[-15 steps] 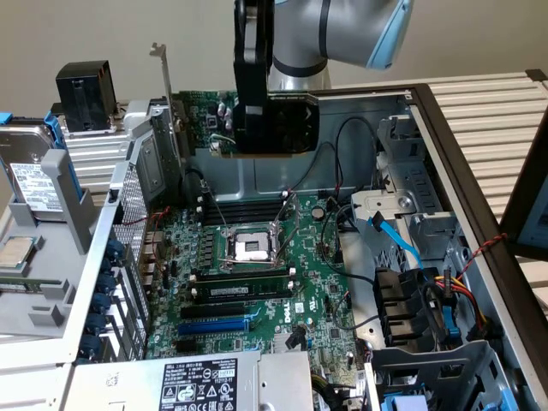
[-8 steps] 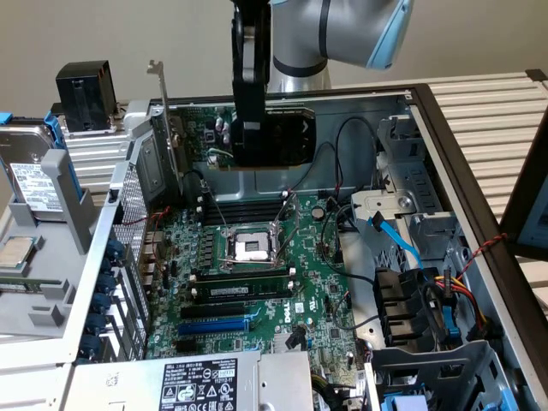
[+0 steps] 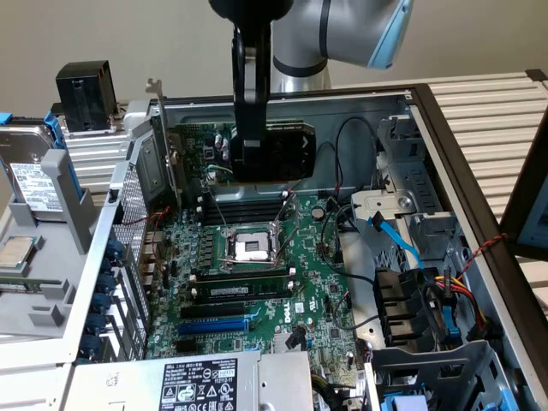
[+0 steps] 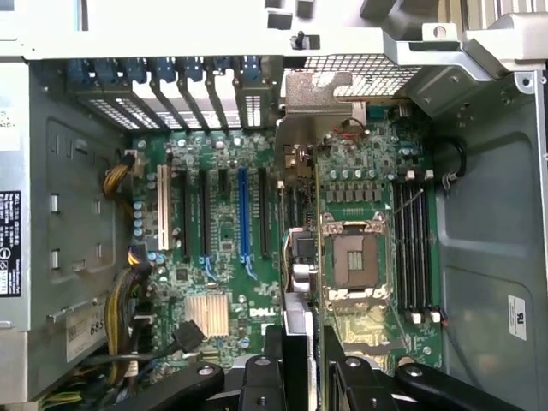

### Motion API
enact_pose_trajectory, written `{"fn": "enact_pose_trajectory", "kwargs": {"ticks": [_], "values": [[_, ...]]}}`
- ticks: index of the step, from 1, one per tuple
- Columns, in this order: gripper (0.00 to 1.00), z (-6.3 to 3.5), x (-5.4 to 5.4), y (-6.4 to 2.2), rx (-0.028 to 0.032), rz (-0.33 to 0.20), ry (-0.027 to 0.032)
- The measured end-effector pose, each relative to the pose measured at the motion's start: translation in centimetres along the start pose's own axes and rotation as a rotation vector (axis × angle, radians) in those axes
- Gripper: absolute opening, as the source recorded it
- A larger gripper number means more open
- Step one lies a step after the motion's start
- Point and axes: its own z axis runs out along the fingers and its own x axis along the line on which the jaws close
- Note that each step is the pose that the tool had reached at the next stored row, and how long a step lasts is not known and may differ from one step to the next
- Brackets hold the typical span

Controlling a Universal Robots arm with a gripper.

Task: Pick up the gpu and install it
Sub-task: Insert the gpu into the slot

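My gripper (image 3: 254,163) comes down from above into the open computer case and is shut on the gpu (image 3: 287,150). The card stands on edge, its black fan block facing the exterior camera. Its silver end bracket (image 3: 169,154) reaches toward the case's rear wall at the exterior view's left. In the wrist view the gpu (image 4: 301,257) shows edge-on, running from my gripper (image 4: 300,347) out to the bracket (image 4: 330,98). It hangs above the large green motherboard (image 4: 223,231), between the CPU socket (image 4: 351,261) and the expansion slots, among them a blue slot (image 4: 242,214).
The motherboard (image 3: 257,300) lies flat in the case with an open CPU socket (image 3: 253,248) and a blue slot (image 3: 214,325). The power supply (image 3: 197,381) is at the near edge. Cables and drive bays (image 3: 445,291) crowd the exterior view's right. A hard drive (image 3: 30,180) lies outside, left.
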Motion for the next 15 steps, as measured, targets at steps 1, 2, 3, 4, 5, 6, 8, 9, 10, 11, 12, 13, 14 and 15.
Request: {"fn": "enact_pose_trajectory", "kwargs": {"ticks": [1, 2, 3, 4, 5, 6, 8, 9, 10, 11, 12, 13, 14, 15], "values": [[0.28, 0.03, 0.1, 0.05, -0.0002, -0.001, 0.0006], [0.28, 0.06, 0.1, 0.11, -0.0004, -0.002, 0.0014], [0.28, 0.08, 0.1, 0.2, -0.0003, -0.003, 0.0025], [0.28, 0.12, 0.2, 0.33, -0.0004, -0.004, 0.0036], [0.28, 0.19, 0.2, 0.59, -0.0002, -0.004, 0.0052], [0.28, 0.24, 0.2, 0.88, 0.0008, -0.004, 0.0079], [0.28, 0.42, 0.3, 1.42, 0.0055, -0.004, 0.0105], [0.28, 0.6, 0.3, 1.54, 0.0058, -0.005, 0.0103], [0.28, 0.78, 0.3, 1.61, 0.0057, -0.006, 0.0106], [0.28, 0.97, 0.3, 1.7, 0.0059, -0.007, 0.0107], [0.28, 1.11, 0.4, 1.83, 0.007, -0.007, 0.0105], [0.28, 1.21, 0.4, 1.99, 0.0077, -0.007, 0.0109], [0.28, 1.3, 0.4, 2.15, 0.0082, -0.007, 0.0119], [0.28, 1.42, 0.5, 2.45, 0.0104, -0.007, 0.0151]]}}
